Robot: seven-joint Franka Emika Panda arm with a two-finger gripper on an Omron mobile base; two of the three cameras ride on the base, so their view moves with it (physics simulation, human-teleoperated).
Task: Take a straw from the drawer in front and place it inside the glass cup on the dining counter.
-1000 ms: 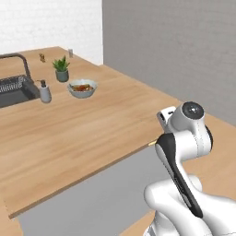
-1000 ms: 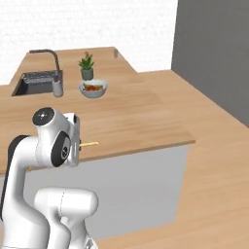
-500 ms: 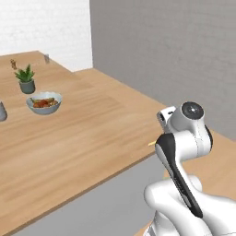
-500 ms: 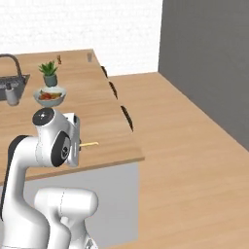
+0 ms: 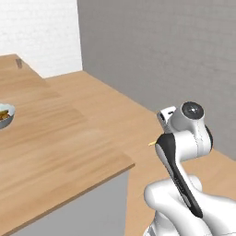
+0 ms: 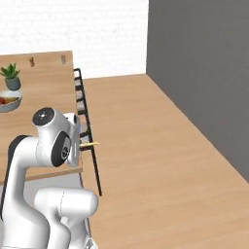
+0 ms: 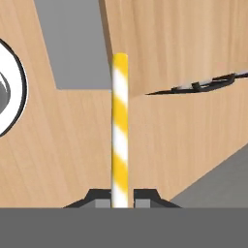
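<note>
— Looking along the hand view, what sits between the fingers?

— The straw (image 7: 119, 131), banded yellow and white, rising straight up from the gripper (image 7: 120, 196). The two dark tips are pressed in against its lower end, one on each side, so the jaws pinch it.

— And from the base cameras?

— In the right base view a short pale-yellow tip of the straw (image 6: 90, 144) pokes out to the right of the white wrist (the fingers themselves are hidden behind it). The left base view shows a similar sliver of the straw (image 5: 152, 144) at the left of the wrist.

— Where is the arm relative to the dining counter?

— Folded up close to the base, near the counter's end. The dining counter (image 5: 60, 147) fills the left of the left base view, its near right corner just left of the arm. In the right base view the dining counter (image 6: 48, 82) lies to the left and far, with dark stools (image 6: 82, 109) lined along its right edge.

— Anything on the slab?

— A bowl (image 6: 8, 102) with food in it and a small potted plant (image 6: 10, 77) behind it, both far left. The bowl (image 5: 4, 115) also clips the left edge of the left base view.

— And the surroundings?

— Wood floor (image 6: 155, 146) to the right, a dark grey wall (image 6: 204, 58) beyond it, and white brick (image 6: 73, 24) at the far end.
</note>
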